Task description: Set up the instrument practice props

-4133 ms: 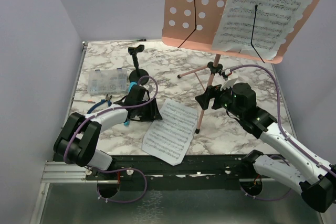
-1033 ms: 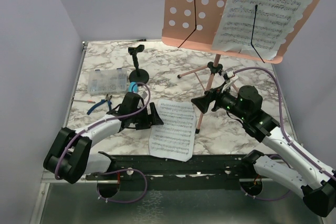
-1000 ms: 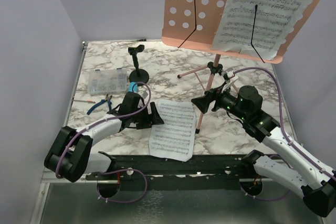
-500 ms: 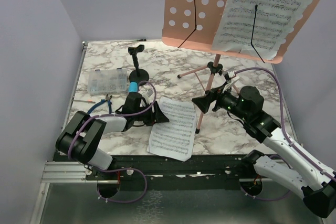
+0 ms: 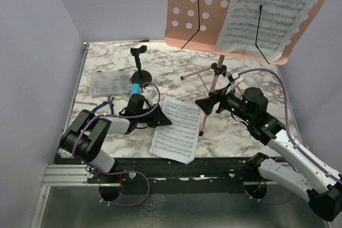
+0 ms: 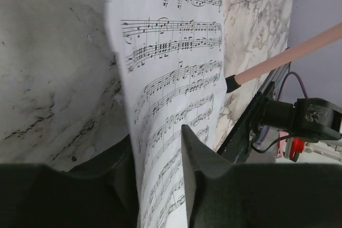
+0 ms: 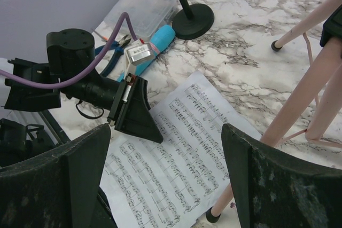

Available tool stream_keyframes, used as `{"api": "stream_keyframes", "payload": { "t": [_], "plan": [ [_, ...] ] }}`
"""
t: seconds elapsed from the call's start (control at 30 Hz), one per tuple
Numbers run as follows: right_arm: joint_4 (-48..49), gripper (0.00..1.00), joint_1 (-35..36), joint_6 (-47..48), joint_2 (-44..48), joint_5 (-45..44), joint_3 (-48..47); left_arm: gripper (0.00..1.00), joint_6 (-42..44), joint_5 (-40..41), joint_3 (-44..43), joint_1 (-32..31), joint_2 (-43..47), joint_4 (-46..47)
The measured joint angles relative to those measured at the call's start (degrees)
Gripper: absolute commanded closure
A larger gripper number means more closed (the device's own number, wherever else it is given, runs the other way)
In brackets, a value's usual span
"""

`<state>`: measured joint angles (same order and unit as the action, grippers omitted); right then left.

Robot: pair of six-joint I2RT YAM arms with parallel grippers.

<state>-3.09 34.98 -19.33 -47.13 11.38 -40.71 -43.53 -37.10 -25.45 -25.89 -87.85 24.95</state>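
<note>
While left jaws close around its edge, the sheet-music page [image 5: 176, 129] runs near-to-far; right jaws gape empty.

The table [image 5: 251, 132] has a smooth, faintly glossy marble-look surface, white veined with grey. The loose sheet-music page [image 5: 176, 129] is thin matt white paper printed in black, bending where the left gripper [image 6: 160, 158] closes around it; its jaws look like matt, finely grainy black plastic. The music stand [image 5: 214, 86] has smooth pink painted tubes and a matt hole-punched panel. The compartment box [image 7: 143, 8] is clear glossy plastic. The microphone [image 7: 155, 44] is smooth blue plastic.
</note>
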Motion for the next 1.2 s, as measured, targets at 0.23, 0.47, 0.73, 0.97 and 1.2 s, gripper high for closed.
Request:
{"api": "stream_keyframes", "payload": {
  "t": [0.23, 0.47, 0.73, 0.97, 1.2],
  "plan": [
    [0.00, 0.11, 0.00, 0.04, -0.07, 0.02, -0.02, 1.00, -0.09, -0.26, -0.37, -0.02, -0.57, 0.63],
    [0.00, 0.11, 0.00, 0.33, -0.07, 0.02, -0.07, 1.00, 0.35, -1.49, -1.25, -0.13, 5.60, 0.24],
    [0.02, 0.11, 0.00, 0.35, 0.39, 0.04, -0.48, 1.00, 3.76, -0.96, -4.90, -0.13, 25.05, -2.40],
    [0.46, 0.11, 0.00, 0.31, 1.86, 0.33, -0.50, 1.00, 9.03, -0.87, -8.83, -0.11, 39.58, -5.40],
    [2.21, 0.11, 0.00, -0.26, 3.15, 3.37, -1.33, 1.00, 12.46, -0.81, -11.26, -0.11, 49.57, -6.67]
  ]
}}
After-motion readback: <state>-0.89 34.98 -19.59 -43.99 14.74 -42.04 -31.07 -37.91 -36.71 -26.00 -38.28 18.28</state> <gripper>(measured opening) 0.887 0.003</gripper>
